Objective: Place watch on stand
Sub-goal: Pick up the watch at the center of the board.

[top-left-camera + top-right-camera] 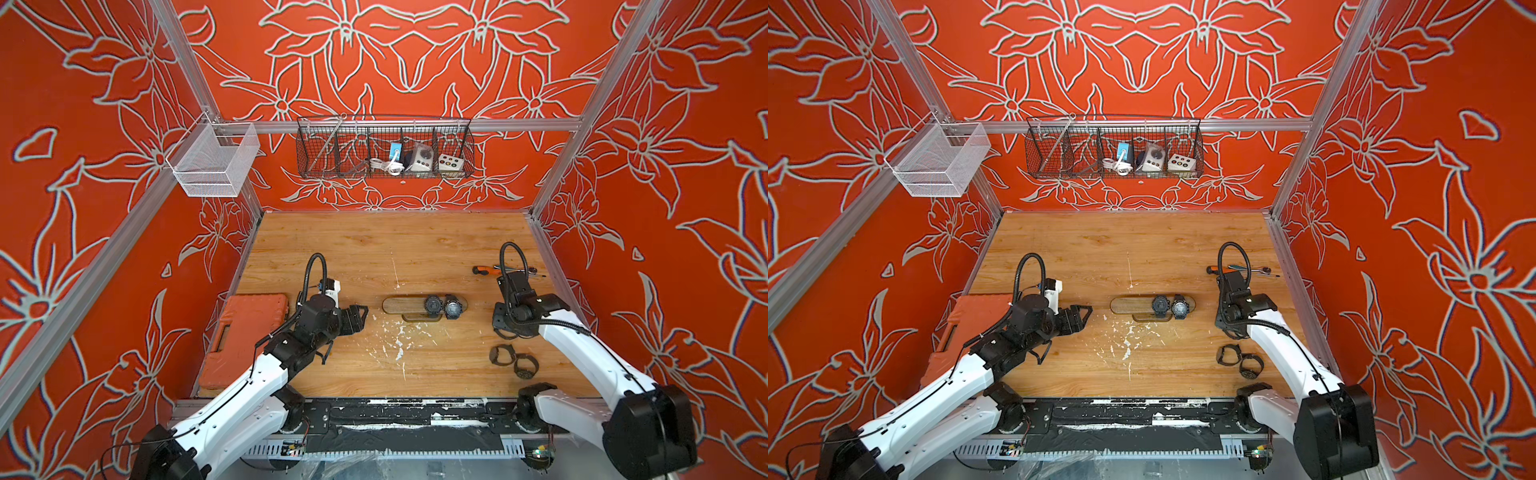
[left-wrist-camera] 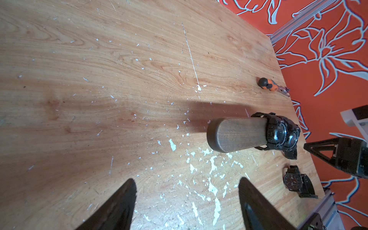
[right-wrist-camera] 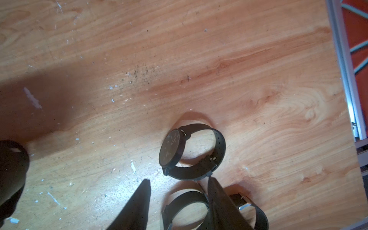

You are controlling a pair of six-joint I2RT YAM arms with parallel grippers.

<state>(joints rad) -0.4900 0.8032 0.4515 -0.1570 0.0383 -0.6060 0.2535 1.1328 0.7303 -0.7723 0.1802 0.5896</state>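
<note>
Watch count: two ring the stand, three lie loose on the table (image 1: 374, 249). Starting at 9 o'clock, an orange case (image 1: 243, 340) lies flat by the table's edge. At its 3 o'clock hangs the left end effector (image 1: 363, 319), jaws wide apart and empty, aimed at the stand (image 1: 403, 304) but short of its rounded end.

The stand sits mid-table with its bar running 9 to 3 o'clock. A chunky watch (image 1: 434, 304) and a second chunky watch (image 1: 453, 307) sit side by side on the 3 o'clock half, and the 9 o'clock half is bare. A screwdriver (image 1: 486, 271) lies at the stand's 2 o'clock.

At the stand's 4 o'clock, the right end effector (image 3: 179, 180) points down with its jaws apart and nothing clamped. In the right wrist view, the dial watch (image 3: 173, 149) lies on its side just past the tips. The buckle watch (image 3: 185, 199) lies beside it, its strap loop partly under one finger.

Each loose watch looks light, with a soft strap buckled into a springy loop and a smooth, hard face that would slip and scratch. The better hold is probably across the strap's width, close beside the case, where the loop is stiffest. A pinch there should leave the ring open enough to slide over the bar's bare end. Squeezing mid-loop would likely fold it flat.
</note>
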